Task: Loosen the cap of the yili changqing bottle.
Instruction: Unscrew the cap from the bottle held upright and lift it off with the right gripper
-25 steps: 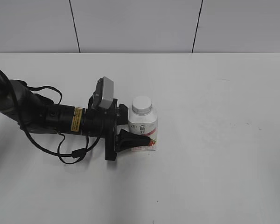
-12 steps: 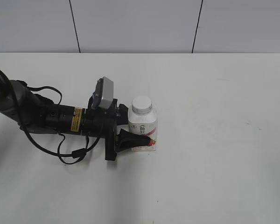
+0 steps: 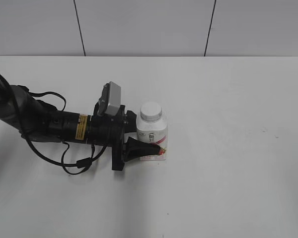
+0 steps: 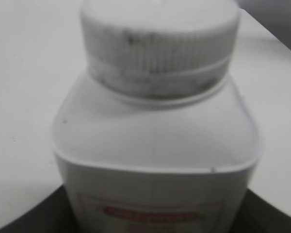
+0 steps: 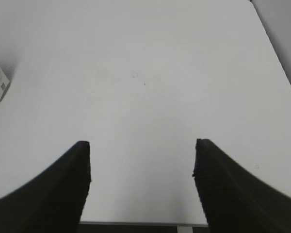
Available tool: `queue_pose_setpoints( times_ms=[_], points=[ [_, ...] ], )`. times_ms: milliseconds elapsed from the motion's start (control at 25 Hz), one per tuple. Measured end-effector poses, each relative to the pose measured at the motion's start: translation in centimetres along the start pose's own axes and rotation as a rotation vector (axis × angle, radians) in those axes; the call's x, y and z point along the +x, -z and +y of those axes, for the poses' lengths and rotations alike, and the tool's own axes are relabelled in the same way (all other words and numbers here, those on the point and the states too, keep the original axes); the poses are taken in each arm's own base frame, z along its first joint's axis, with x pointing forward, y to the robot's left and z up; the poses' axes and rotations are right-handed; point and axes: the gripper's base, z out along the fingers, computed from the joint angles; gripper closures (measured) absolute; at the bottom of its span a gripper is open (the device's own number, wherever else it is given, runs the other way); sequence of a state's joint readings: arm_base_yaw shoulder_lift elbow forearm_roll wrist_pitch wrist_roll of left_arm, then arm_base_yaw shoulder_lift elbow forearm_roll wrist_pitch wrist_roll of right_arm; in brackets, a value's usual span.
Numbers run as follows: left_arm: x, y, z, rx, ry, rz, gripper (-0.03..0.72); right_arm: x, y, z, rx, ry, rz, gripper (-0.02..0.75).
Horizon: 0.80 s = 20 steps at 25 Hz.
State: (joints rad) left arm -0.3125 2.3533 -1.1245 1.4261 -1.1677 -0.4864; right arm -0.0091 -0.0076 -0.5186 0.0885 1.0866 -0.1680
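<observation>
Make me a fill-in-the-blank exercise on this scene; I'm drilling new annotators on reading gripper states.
1. The small white plastic bottle stands ____ on the white table.
2. The ribbed white screw cap is ____ the bottle's neck.
3. The ____ gripper has its jaws on the bottle's lower body.
4. The right gripper has its jaws ____, with nothing between them.

Missing words: upright; on; left; open

My left arm (image 3: 44, 124): black segments, yellow label, looped black cables, grey wrist camera (image 3: 111, 99) behind black fingers (image 3: 141, 148).
</observation>
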Motion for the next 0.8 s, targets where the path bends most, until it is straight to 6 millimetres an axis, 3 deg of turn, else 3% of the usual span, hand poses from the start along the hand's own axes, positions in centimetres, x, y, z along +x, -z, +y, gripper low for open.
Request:
queue_pose_setpoints(
  times_ms=[200, 600, 800],
  points=[
    [0.0, 0.0, 0.0, -0.001, 0.0, 0.0, 0.273, -2.1, -1.2, 0.2, -0.069, -0.052, 0.046, 0.209],
    [0.0, 0.0, 0.0, -0.002, 0.0, 0.002, 0.274, -7.4, -6.2, -0.4, -0.137, -0.117, 0.307, 0.209],
    [0.1, 0.0, 0.1, -0.004, -0.002, 0.01, 0.274, -11.2, -9.9, -0.7, -0.185, -0.209, 0.41, 0.209]
  ],
)
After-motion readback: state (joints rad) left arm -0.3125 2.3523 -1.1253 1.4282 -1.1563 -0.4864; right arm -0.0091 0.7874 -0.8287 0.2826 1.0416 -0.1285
